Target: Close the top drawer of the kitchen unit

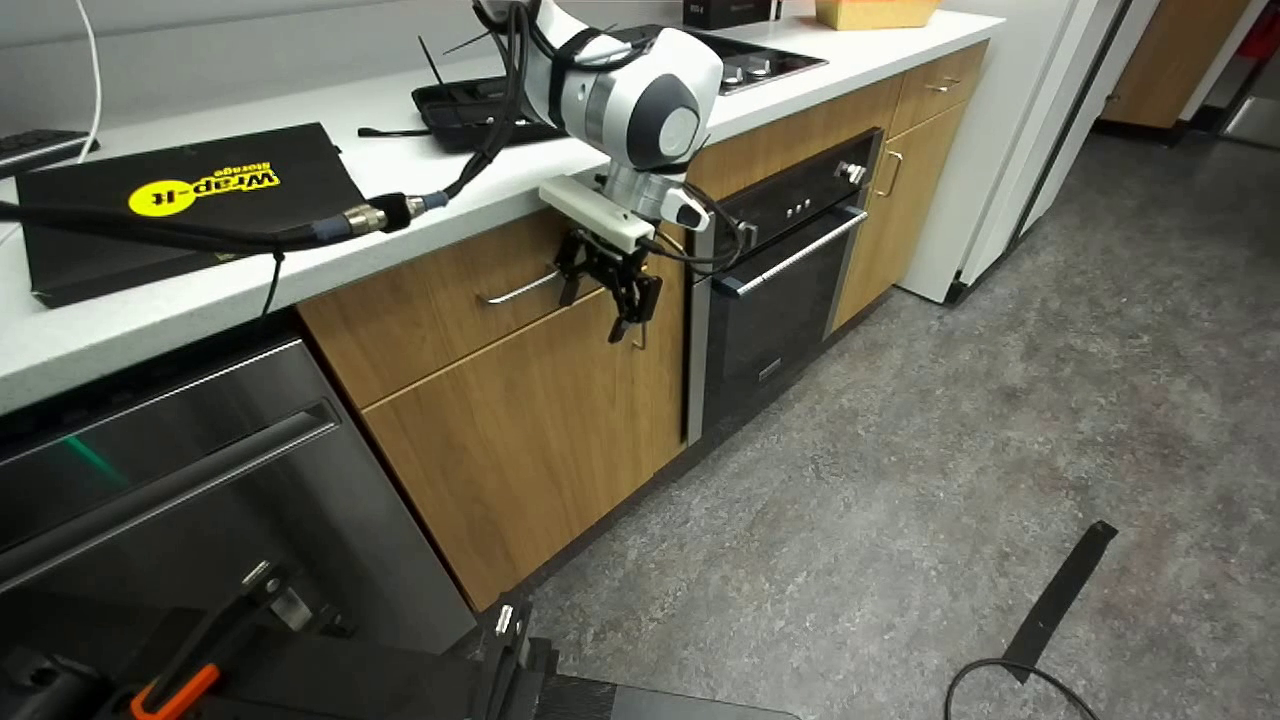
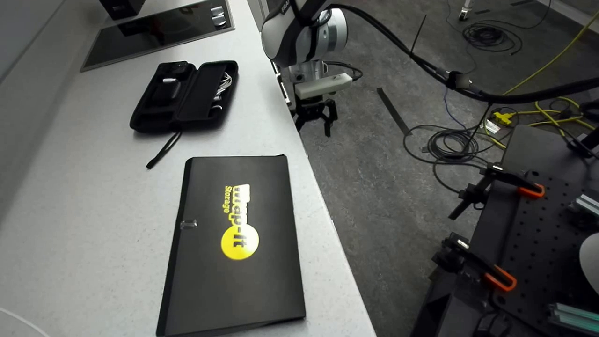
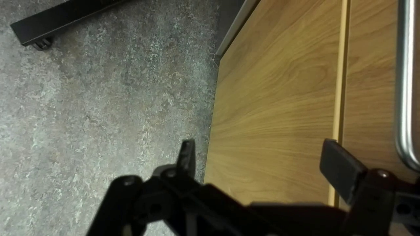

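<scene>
The top drawer (image 1: 400,320) has a light oak front with a slim silver bar handle (image 1: 520,288). Its front looks flush with the kitchen unit (image 1: 530,440), and no white interior shows. In the wrist view the drawer front (image 3: 370,98) and its handle (image 3: 405,82) are at the right edge. The countertop hides the drawer in an exterior view. My gripper (image 1: 594,320) is open and empty, pointing down in front of the handle's right end; contact cannot be told. It also shows in an exterior view (image 2: 312,131) and the wrist view (image 3: 258,144).
A black oven (image 1: 790,270) is right of the drawer, and a steel-fronted appliance (image 1: 300,500) is left. A black Wrap-It box (image 2: 262,276) and an open black case (image 2: 196,98) lie on the countertop. A black table with clamps (image 2: 529,234) stands opposite; cables (image 2: 456,145) lie on the floor.
</scene>
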Tool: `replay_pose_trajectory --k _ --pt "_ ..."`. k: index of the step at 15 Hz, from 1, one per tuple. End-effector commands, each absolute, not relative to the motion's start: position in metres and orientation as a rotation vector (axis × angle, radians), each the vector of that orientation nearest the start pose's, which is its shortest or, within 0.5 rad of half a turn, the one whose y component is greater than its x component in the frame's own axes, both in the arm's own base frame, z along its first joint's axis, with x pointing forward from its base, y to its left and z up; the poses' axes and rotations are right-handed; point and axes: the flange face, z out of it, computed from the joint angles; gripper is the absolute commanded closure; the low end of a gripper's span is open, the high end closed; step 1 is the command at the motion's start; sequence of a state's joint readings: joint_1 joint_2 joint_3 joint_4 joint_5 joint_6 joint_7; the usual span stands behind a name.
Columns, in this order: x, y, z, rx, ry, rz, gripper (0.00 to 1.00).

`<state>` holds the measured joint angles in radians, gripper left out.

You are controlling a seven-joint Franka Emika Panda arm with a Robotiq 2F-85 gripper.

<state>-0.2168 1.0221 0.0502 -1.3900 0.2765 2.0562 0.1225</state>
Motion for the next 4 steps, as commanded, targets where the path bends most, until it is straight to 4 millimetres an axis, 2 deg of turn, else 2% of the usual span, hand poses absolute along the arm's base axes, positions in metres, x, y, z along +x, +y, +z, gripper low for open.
replay_pose_trajectory --k 1,4 --pt "0.6704 -0.1033 0.0670 -2.745 0.668 0.501 0.00" --pt "0.6705 -0.1033 0.0665 -2.745 0.665 0.502 0.00"
